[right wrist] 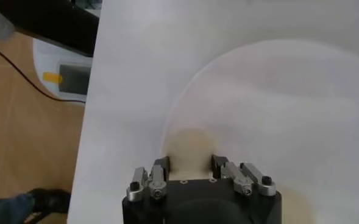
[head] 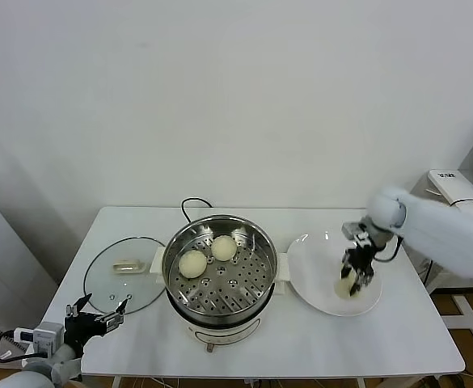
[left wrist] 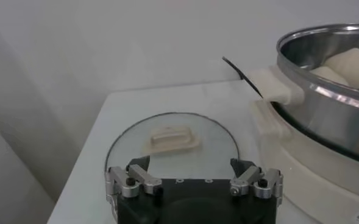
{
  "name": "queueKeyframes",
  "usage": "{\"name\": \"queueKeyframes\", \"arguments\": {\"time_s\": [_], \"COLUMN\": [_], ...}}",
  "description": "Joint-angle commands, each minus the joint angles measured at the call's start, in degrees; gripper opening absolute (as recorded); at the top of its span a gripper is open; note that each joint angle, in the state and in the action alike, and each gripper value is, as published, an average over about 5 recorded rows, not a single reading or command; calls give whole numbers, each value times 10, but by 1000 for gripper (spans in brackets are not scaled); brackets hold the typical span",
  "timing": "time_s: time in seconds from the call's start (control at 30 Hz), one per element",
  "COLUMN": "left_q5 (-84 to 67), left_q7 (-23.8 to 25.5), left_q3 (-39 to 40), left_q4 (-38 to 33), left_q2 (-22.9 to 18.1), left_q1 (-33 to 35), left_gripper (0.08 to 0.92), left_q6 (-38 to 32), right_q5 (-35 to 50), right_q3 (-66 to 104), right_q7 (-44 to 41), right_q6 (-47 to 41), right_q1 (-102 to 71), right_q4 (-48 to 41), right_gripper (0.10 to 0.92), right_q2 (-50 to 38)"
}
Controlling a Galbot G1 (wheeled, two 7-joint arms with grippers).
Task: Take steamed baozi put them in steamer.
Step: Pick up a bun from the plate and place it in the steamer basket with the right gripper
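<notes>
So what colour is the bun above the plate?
Pale cream-yellow. The bun above the white plate shows best in the right wrist view.

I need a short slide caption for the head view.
Right gripper shut on a baozi above the plate; two in the steamer.

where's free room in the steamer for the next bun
The near and right parts of the steamer tray are bare. Its far-left part is crowded by two baozi. Above the plate, the right gripper is shut on a third baozi.
</notes>
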Motion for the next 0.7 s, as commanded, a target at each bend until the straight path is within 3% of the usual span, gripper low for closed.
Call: {"name": "queueKeyframes", "arguments": {"time_s": [0.03, 0.27, 0.43, 0.7], "left_q5": [-1, -1, -1, -1], "left_q7": [0, 0, 0, 0], "left_q3": [3, 6, 7, 7], "left_q4": [4, 8, 8, 7], "left_q2": [1, 1, 2, 0], "left_q1": [-4, -9, -12, -12], "left_gripper": [823, 823, 823, 823], "left_q6": [0, -1, 0, 0], "right_q5": [28, 45, 8, 2], "right_q3": [35, 79, 86, 56], "right_q7": [8, 41, 64, 93], "right_q6": [70, 167, 241, 269], "right_q1": [135, 138, 127, 115], "right_q4": [5, 35, 84, 159], "right_gripper": [449, 450, 447, 450], "right_q2": [50, 109, 144, 200]}}
